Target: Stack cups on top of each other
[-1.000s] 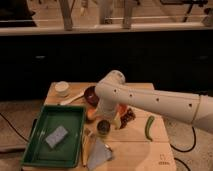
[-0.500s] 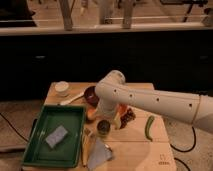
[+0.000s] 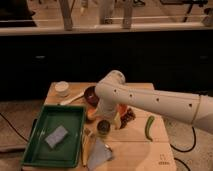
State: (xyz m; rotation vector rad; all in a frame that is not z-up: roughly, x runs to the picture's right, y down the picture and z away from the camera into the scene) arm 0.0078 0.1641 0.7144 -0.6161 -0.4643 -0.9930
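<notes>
- Two cups in play: the olive-brown cup [image 3: 103, 128] sits mid-desk, just right of the green tray [image 3: 35, 150]. The pale cup [image 3: 62, 88] is well apart, at the far-left corner of the desk [image 3: 160, 145].
- Robot's gripper [image 3: 106, 118] hangs right over the olive-brown cup with its jaws spread wide and nothing visibly held. Step in hand looks like the pick of that cup.
- To do it well, come straight down and centre the jaws across the cup. Close only once low enough on the wall that it won't squirt out.
- Lift clear before traversing. The maroon bowl [image 3: 90, 95] and spoon [image 3: 72, 99] lie roughly on the line to the pale cup.
- Over the pale cup, line up the axes, keep the held cup upright, lower until it nests, then let go. An off-centre drop would likely tip a target that light.
- Hidden: the arm covers most of the orange bowl [image 3: 121, 109]. Can't tell whether the fingertips touch the cup rim or sit above it.
- Hard to make out: a dark clump [image 3: 130, 116] right of the orange bowl, unidentified. Same for the grey crumpled thing [image 3: 100, 155] at the near edge.
- The grey block [image 3: 56, 136] in the tray is probably a sponge.
- The green pod [image 3: 149, 127] lies off to the right, out of the way.
</notes>
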